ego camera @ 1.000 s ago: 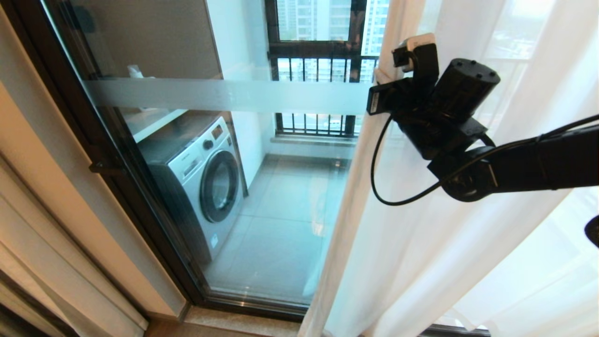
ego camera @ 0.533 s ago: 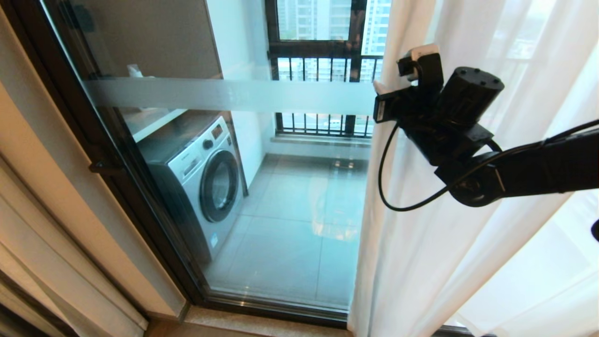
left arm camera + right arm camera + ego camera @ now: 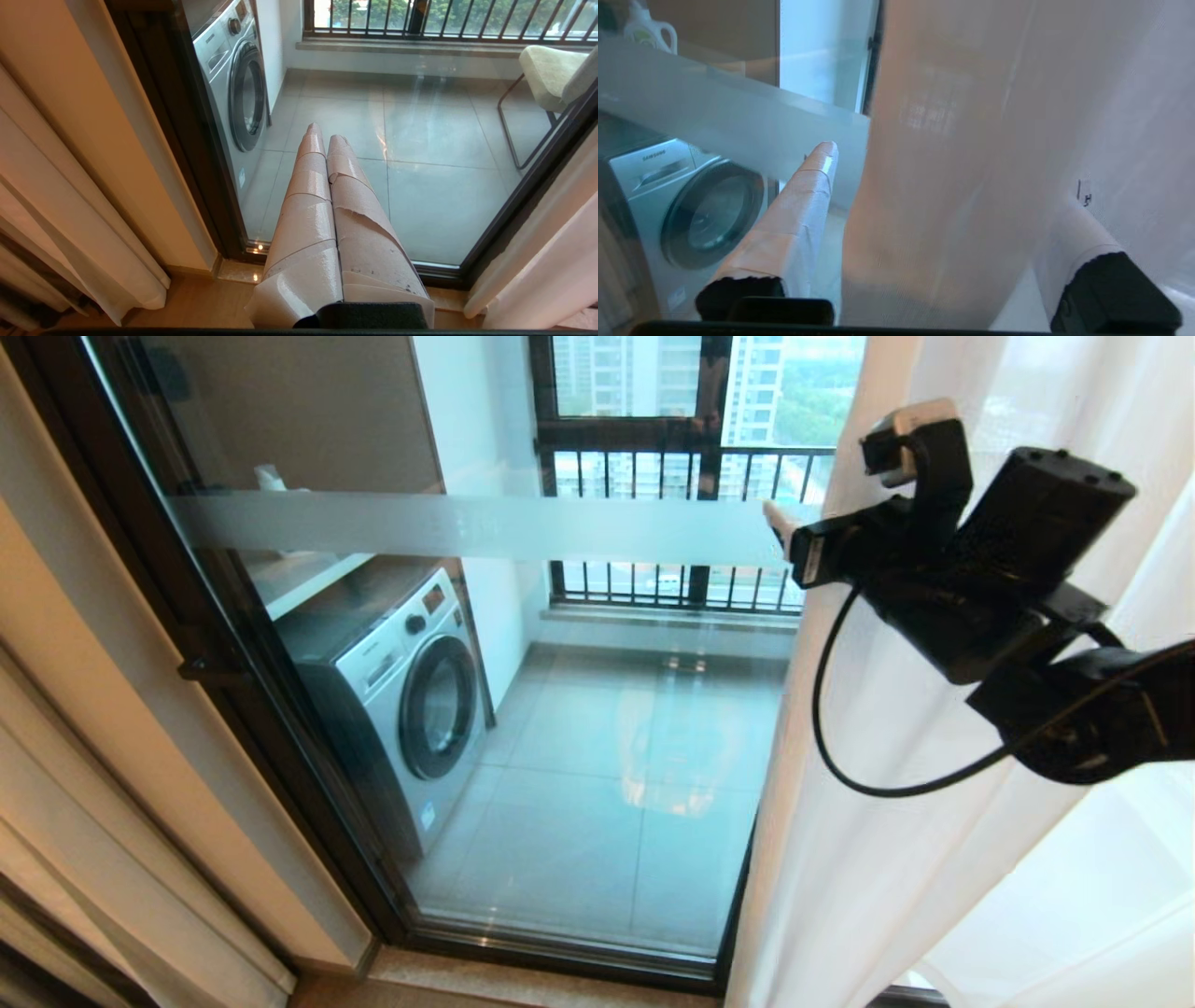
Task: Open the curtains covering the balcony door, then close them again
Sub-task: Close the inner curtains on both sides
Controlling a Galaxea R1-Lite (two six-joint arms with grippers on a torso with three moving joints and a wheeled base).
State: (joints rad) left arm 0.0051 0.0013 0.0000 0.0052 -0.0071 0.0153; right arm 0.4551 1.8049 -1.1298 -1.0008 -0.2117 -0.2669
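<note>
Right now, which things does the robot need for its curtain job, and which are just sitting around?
For the job:
- the curtains
- the balcony door
- the right gripper, open with the curtain edge between its fingers
- the left gripper, shut and idle

Just sitting around:
- the washing machine
- the chair
- the detergent jug
- the balcony railing

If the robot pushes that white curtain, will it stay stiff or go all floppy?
Probably floppy: the curtain hangs in soft folds and drapes between the right pincer's open fingers. It looks light, since daylight shows through it. Once let go, it would likely swing back a bit.
</note>
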